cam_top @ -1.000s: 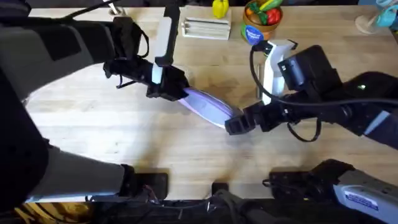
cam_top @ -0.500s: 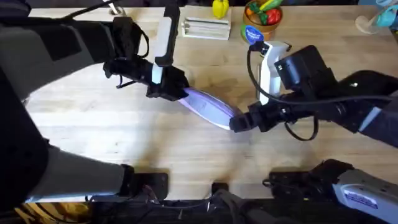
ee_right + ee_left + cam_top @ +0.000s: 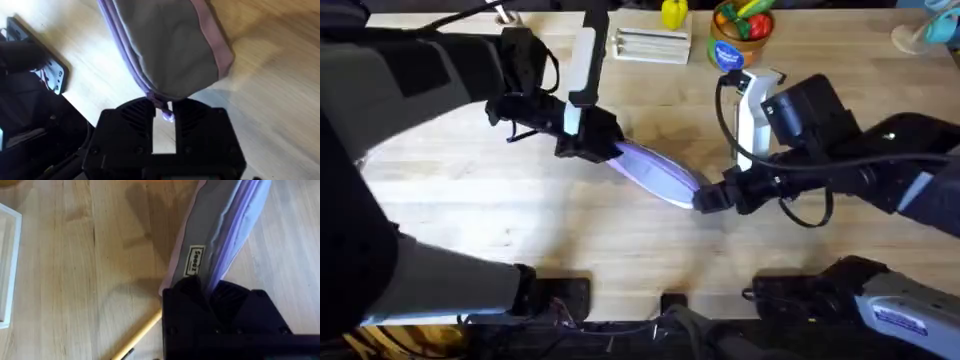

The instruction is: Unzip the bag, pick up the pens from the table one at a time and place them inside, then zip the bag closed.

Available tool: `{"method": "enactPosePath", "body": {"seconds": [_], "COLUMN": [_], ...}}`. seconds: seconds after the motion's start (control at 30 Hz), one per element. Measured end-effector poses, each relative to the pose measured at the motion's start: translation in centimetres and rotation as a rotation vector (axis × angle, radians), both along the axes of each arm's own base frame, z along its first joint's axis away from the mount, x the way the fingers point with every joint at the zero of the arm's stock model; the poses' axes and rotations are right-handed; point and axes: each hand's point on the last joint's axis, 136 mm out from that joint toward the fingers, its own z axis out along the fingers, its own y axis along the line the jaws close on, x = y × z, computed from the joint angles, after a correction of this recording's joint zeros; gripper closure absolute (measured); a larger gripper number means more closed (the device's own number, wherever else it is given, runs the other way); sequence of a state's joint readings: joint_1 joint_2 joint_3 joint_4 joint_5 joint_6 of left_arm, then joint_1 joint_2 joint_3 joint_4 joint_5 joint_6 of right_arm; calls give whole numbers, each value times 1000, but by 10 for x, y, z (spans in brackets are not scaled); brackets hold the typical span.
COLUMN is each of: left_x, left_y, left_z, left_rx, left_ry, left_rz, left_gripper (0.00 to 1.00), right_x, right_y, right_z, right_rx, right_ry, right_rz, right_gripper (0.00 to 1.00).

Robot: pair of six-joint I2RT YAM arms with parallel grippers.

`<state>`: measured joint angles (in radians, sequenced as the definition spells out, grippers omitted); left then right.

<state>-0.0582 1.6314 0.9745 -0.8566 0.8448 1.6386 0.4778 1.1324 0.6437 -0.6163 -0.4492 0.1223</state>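
1. The bag (image 3: 655,172) lies slantwise at the centre of the overhead frame, on the table (image 3: 470,210), running from upper left to lower right between the two arms.
2. It looks soft and light: the fabric sags and creases, so it would likely fold or slide unless pinned at one end while the zipper is drawn.
3. The left gripper (image 3: 592,143) is clenched on the bag's upper-left end; its wrist view shows the fabric, with a small label (image 3: 194,261), pinched between its fingers.
4. The right gripper (image 3: 712,198) sits at the lower-right end, its fingers close on either side of the zipper pull (image 3: 166,112); that small tab is the sensible place to hold.
5. The bag's seam appears closed along its length, and what is inside cannot be told.
6. A yellow pen (image 3: 137,337) lies on the table beside the bag, at the lower left of the left wrist view.
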Motion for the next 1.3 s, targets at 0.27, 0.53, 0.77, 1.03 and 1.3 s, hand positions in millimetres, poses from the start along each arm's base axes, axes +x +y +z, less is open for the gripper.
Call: {"method": "enactPosePath", "body": {"seconds": [0.27, 0.53, 0.77, 1.03, 1.3], "left_x": [0, 0, -1, 0, -1], "left_y": [0, 0, 0, 0, 0], "left_z": [0, 0, 0, 0, 0], "left_rx": [0, 0, 0, -2, -2], "left_ry": [0, 0, 5, 3, 4], "left_rz": [0, 0, 0, 1, 1], "left_gripper": [959, 959, 959, 959, 959], "right_x": [-1, -3, 4, 21, 48], "right_y": [0, -1, 2, 5, 27], "right_z": [0, 10, 50, 73, 67], "right_rx": [-2, -13, -16, -8, 51], "right_ry": [4, 13, -25, -107, -134], "right_rz": [1, 16, 50, 47, 49], "right_gripper": [885, 968, 969, 971, 971]}}
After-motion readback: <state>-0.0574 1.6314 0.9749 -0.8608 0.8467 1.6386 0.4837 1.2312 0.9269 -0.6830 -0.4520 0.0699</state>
